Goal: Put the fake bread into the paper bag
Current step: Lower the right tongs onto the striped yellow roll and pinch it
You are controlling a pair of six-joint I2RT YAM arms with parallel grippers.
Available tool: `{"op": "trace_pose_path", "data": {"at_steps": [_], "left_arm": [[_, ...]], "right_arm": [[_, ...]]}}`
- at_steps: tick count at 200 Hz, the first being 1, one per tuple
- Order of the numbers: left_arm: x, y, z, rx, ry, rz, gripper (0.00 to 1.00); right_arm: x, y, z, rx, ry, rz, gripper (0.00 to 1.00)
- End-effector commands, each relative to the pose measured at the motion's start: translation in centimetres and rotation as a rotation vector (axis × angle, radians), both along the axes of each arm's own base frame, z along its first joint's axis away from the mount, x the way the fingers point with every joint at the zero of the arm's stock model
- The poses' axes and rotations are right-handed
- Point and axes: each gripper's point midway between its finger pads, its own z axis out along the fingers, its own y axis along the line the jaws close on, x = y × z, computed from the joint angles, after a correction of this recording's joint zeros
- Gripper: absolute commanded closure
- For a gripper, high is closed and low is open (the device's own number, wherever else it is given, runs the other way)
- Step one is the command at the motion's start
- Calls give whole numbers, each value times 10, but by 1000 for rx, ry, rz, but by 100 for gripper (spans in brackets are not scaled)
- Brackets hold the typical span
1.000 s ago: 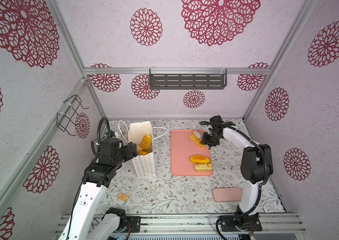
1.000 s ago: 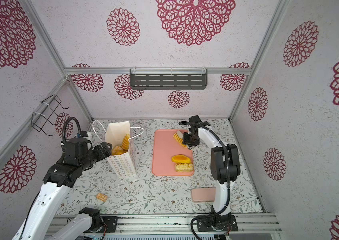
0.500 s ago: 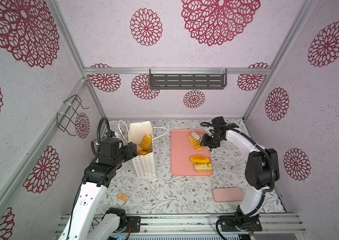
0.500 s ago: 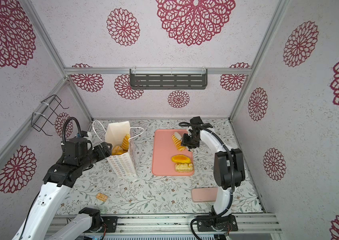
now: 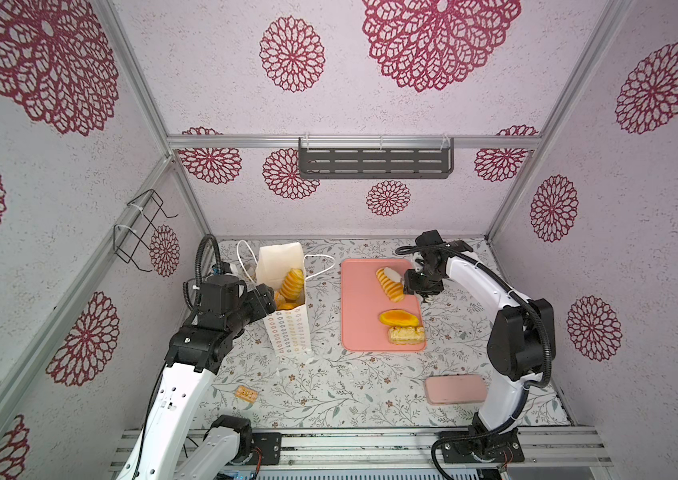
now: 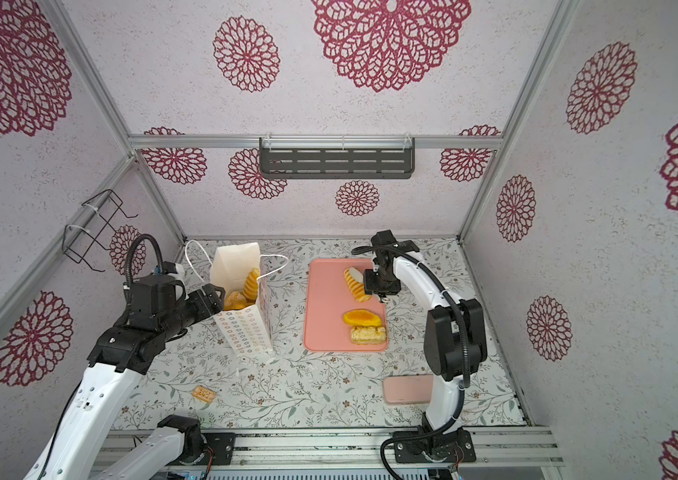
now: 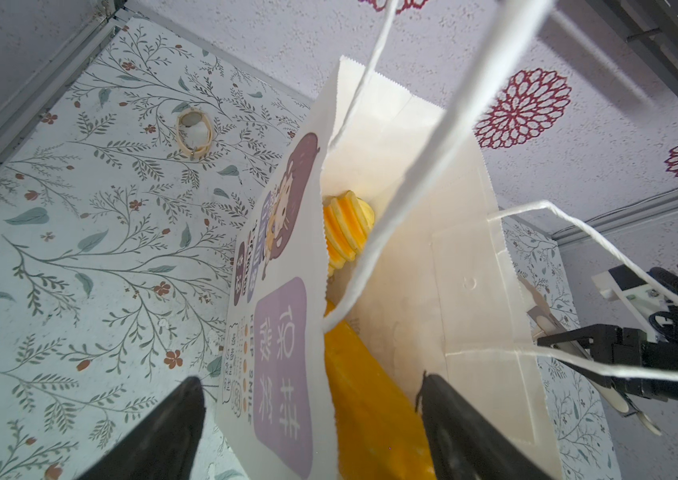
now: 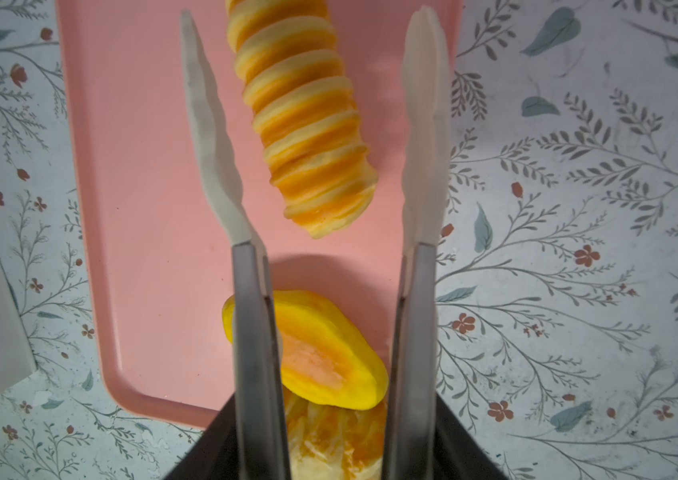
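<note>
Pale walls (image 5: 370, 104) stamped with crimson rosettes box in the floral-printed table (image 5: 329, 395). Toward its back edge, right of middle, the pink tray (image 5: 360, 316) lies flat. Nearer the back-left corner the paper bag (image 5: 289, 332) stands upright with its mouth open and its cord handles flopped outward, well apart from the tray.

My left gripper (image 7: 308, 378) sits at the bag's rim on the side away from the tray. Its fingers are spread wide and clamp nothing: one is outside the printed wall, the other over the open mouth. I cannot tell whether either touches the paper.

By the front-right corner, beside my right arm's base, rests a pink case (image 5: 455, 388).

Some of the fake bread is already in the bag: a long smooth loaf (image 7: 370, 395) and, leaning behind it, a second ridged roll (image 5: 292, 283).

On the tray's back-right part lies the ridged roll (image 5: 389, 284). My right gripper (image 8: 304, 12) hovers above it, released, with tray showing between each white finger and the roll.

At the tray's front-right corner an orange bun (image 5: 399, 319) touches a flaky pastry (image 5: 406, 334).

Near the table's front edge, left of middle, lies a tiny cracker (image 5: 245, 393).
</note>
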Motion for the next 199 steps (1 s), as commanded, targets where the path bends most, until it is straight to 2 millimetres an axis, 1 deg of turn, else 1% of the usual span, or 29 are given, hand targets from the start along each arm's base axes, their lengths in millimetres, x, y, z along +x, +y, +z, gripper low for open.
{"op": "trace_pose_path", "data": {"at_steps": [1, 49, 112, 144, 162, 183, 199], "left_arm": [[1, 2, 2, -3, -15, 7, 15], [1, 3, 1, -2, -12, 10, 15], [0, 5, 1, -1, -13, 15, 15], [0, 6, 3, 3, -14, 17, 15], [0, 6, 5, 4, -15, 16, 15], [0, 6, 6, 2, -19, 17, 15], [1, 6, 6, 0, -17, 16, 15]], "right_arm": [[1, 2, 5, -59, -12, 44, 44], [7, 4, -7, -102, 13, 63, 40], [16, 2, -25, -147, 38, 67, 40], [19, 4, -28, -142, 35, 66, 44], [19, 4, -25, -141, 29, 65, 49], [21, 4, -17, -135, 9, 60, 57], [22, 5, -9, -123, -9, 55, 59]]}}
